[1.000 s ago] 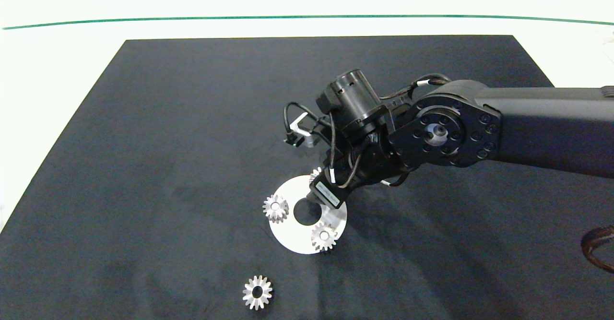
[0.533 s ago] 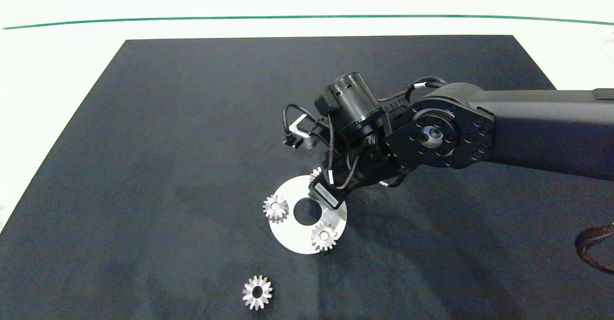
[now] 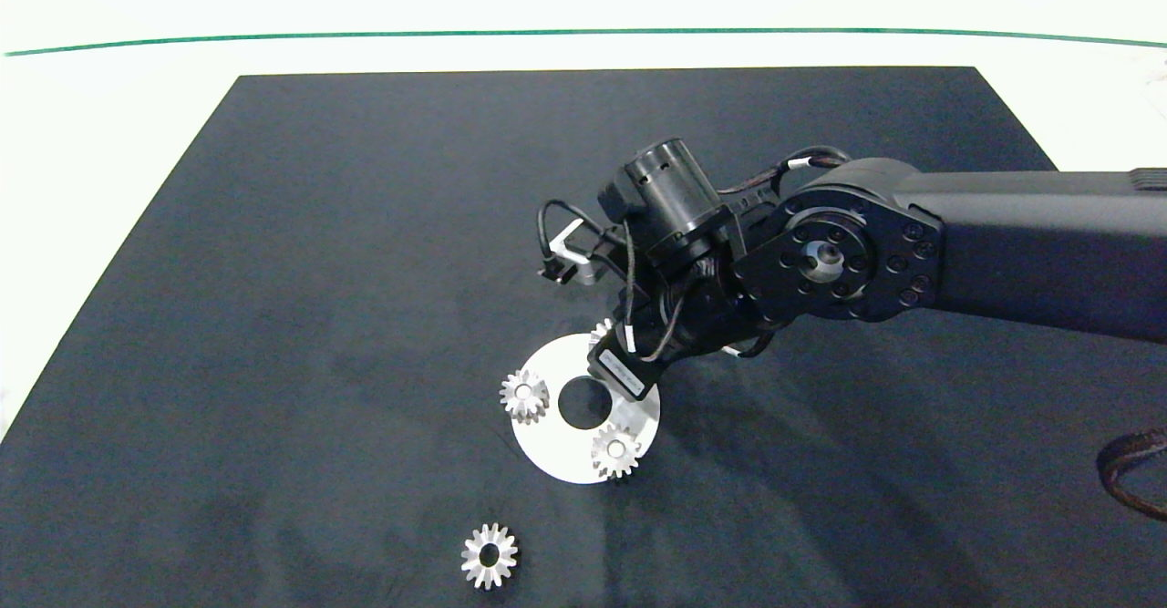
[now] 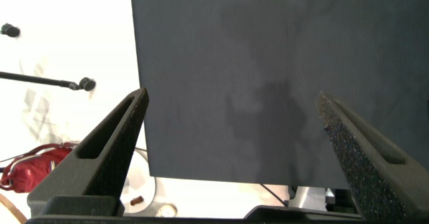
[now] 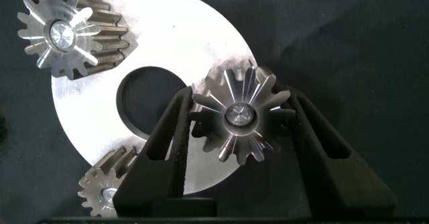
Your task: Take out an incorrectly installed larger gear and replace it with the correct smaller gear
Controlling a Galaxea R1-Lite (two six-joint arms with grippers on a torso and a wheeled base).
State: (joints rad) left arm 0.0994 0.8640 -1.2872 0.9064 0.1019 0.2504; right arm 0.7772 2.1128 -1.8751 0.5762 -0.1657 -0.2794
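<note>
Listing the bench as it stands, clock directions taken from the head view with the plate's centre hole as the dial's middle.

- Plate (image 3: 556,458): round, silver, flat on the dark mat (image 3: 319,271), with three gears seated round its rim.
- Larger gear (image 5: 240,120): seated at about 12 o'clock on the plate, mostly hidden under the wrist in the head view. Its bore sits over a pin (image 5: 239,115), so its axis stands upright.
- Two other gears: one at 9 o'clock (image 3: 524,396), one at 5 o'clock (image 3: 615,450), both on their pins and untouched.
- Smaller gear (image 3: 490,555): loose on the mat, off the plate toward 7 o'clock and well apart from it, flat, with its centre hole open.
- Right gripper (image 5: 239,96): reaching in from 3 o'clock and set down over the larger gear. It is narrowed onto the gear, one finger on each side, with the pads appearing to meet the tooth tips.
- Left gripper (image 4: 231,93): out of the head view, spread wide and holding nothing, over the mat's edge.

Step in hand, by judgement: extraction of the wrong gear. The gear lies squarely between the right fingers, so the move turns on the upright pin — a straight lift along that axis should free it, while a sideways pull may bind it or drag the plate. The right arm is the nearer one for fetching the replacement at 7 o'clock.
</note>
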